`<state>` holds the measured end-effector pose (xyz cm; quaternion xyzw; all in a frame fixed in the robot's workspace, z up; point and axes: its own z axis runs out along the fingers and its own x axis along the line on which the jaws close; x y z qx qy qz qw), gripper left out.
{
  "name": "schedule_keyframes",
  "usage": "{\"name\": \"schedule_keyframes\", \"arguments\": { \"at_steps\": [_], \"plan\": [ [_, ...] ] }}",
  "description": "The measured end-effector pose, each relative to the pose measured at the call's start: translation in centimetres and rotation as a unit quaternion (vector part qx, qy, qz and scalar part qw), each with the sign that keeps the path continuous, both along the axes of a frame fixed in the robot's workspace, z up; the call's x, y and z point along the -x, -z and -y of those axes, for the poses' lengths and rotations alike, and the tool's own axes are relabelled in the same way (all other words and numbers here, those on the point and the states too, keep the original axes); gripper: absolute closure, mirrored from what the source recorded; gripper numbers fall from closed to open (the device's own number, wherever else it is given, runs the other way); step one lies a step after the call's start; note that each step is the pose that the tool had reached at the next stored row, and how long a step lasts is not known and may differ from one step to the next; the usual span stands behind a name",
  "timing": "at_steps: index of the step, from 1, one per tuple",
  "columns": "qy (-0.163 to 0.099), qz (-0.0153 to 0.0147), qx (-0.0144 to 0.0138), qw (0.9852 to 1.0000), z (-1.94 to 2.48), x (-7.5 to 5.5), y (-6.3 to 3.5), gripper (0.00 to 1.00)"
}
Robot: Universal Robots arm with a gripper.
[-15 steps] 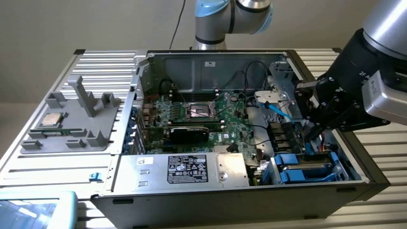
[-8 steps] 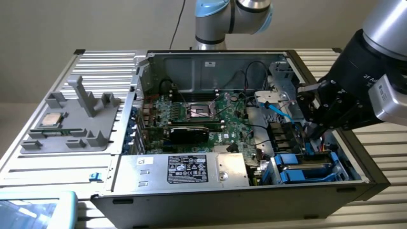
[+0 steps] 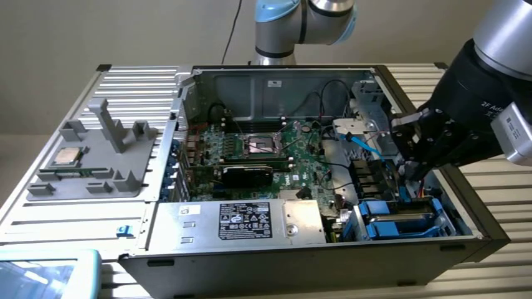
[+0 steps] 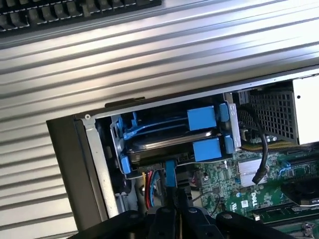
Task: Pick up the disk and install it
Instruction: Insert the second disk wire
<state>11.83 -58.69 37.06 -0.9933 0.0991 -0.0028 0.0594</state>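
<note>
1. Exterior view – gripper (image 3: 413, 163) hangs over the open computer case (image 3: 158, 265), fingers shut with nothing visibly held; the disk (image 3: 399, 222) in its blue carrier sits in the drive bay just below the fingertips. Motherboard (image 3: 266, 156) lies off to the exterior view's left of the gripper.
2. Wrist view – closed fingertips (image 4: 172, 216) just short of the disk (image 4: 172, 142), seated in its bay; a blue tab (image 4: 170, 173) sticks out toward the gripper (image 4: 175, 219).

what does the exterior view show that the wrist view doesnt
Exterior only: the grey tray holding a square silver chip, beside the open computer case, and the arm's gripper reaching into the case. Both: the ribbed metal surface beyond the case, and the disk in its blue carrier sitting in the drive bay.
</note>
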Motion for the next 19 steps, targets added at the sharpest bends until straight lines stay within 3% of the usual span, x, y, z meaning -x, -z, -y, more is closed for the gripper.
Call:
{"name": "schedule_keyframes", "arguments": {
  "at_steps": [5,12,19],
  "plan": [
    [-0.035,0.0132,-0.0044,0.9993,0.01,-0.01,-0.01,0.89],
    [-0.039,0.0136,-0.0049,0.9991,0.02,0.01,-0.01,0.89],
    [-0.042,0.0134,-0.005,0.999,0.46,0.02,0.16,0.89]
  ]
}}
